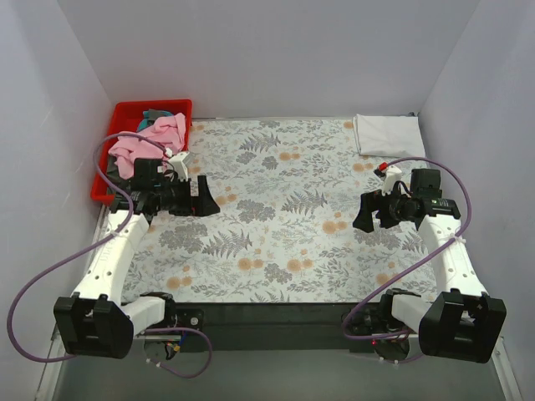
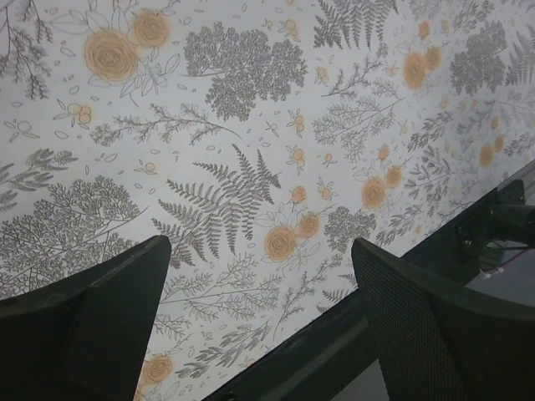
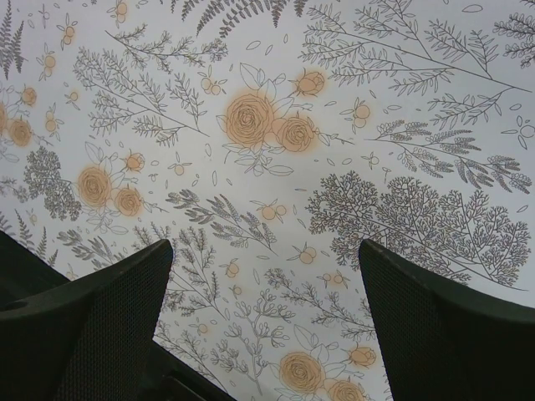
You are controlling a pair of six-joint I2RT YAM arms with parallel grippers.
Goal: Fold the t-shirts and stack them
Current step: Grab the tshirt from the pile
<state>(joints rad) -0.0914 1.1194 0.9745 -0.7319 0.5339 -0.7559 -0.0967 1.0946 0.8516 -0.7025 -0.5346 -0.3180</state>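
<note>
Your bench (image 1: pixel 267 315), spread with a floral tablecloth (image 1: pixel 276 242), gives a flat folding surface. At 10 o'clock, a red bin (image 1: pixel 125 110) holds the heaped pink t-shirt (image 1: pixel 155 138) — seemingly next. At 1 o'clock, the white t-shirt (image 1: pixel 386 134) lies folded, probably starting the stack. Left end effector (image 1: pixel 206 200) and right end effector (image 1: pixel 365 214) hover wide open — holding nothing.

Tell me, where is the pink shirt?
In the top view, the pink t-shirt lies heaped in the red bin at the far left corner, just beyond the left gripper.

pink shirt (image 1: pixel 156 136) partly hidden by left arm (image 1: pixel 117 248)
</note>
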